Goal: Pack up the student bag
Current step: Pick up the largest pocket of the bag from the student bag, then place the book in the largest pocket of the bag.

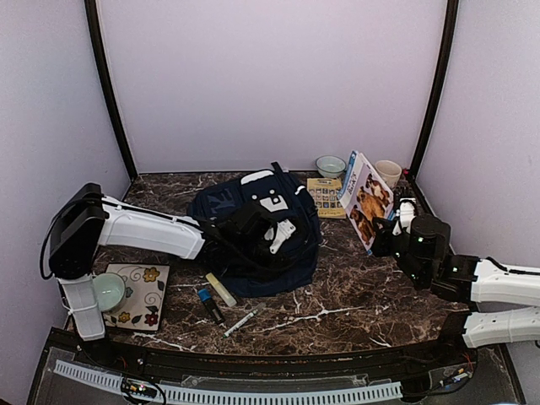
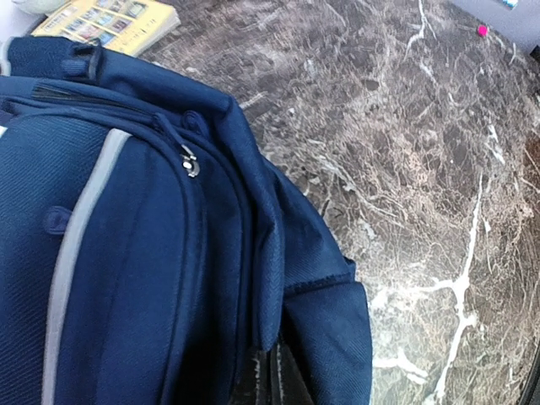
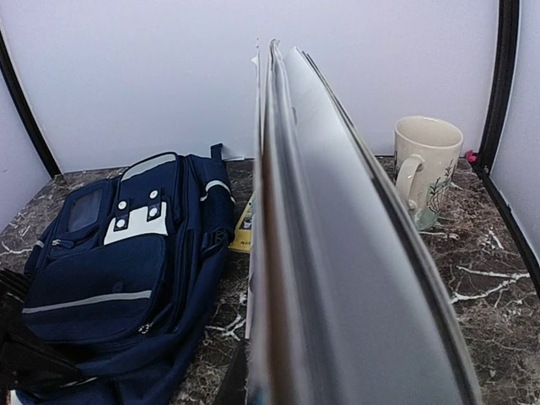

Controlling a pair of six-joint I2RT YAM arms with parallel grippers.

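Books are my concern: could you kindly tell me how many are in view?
2. A thin yellow paperback book lies flat at the back, right of the navy blue fabric backpack. A glossy dog-cover picture book is held on edge in the right claw. Others may be hidden.

We see the navy student bag [image 1: 221,202] with white stripes, a brown, white-veined marble tabletop [image 1: 363,295], a yellow book [image 1: 323,197], a puppy-printed book [image 1: 369,202] and a cream flowered tile [image 1: 145,295] at lower left.

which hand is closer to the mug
Right. The right hand, holding the book, is just in front of the mug; the left hand is far left, over the bag.
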